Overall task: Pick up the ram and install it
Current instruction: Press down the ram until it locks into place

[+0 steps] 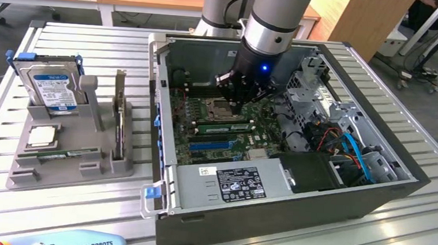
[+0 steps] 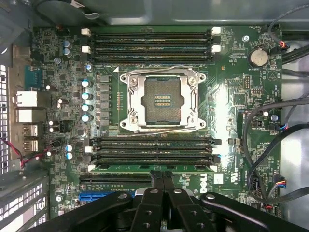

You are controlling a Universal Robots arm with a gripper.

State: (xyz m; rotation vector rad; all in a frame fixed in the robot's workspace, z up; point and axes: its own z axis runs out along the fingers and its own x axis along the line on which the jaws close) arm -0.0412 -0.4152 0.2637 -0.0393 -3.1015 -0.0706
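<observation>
The arm reached down into the open computer case [image 1: 168, 217] in the centre of the exterior view, and its pincer [image 1: 240, 106] hung just above the motherboard [image 1: 202, 134], beside the bare CPU socket [image 1: 218, 108]. In the wrist view the pincer [image 2: 162, 180] had its two black fingers [image 2: 157, 178] pressed together with no gap between them, and nothing was gripped.

One ram [image 2: 152, 167], a long green stick, lay seated in the slot of the memory bank nearest the pincer, with white latches at both ends; the fingertips stood right at its edge, though whether they touched it could not be told. In the exterior view that ram [image 1: 227, 126] showed as a green strip just below the pincer. The other slots [image 2: 152, 150] of that bank and the bank [image 2: 150, 46] across the socket [image 2: 162, 99] looked dark and unfilled.

At the left of the exterior view, a grey holder [image 1: 84, 171] on the slatted desk [image 1: 419, 240] carried a blue-labelled hard drive [image 1: 52, 89], a square silver CPU chip [image 1: 42, 136] and a second ram [image 1: 117, 118] standing on edge.
</observation>
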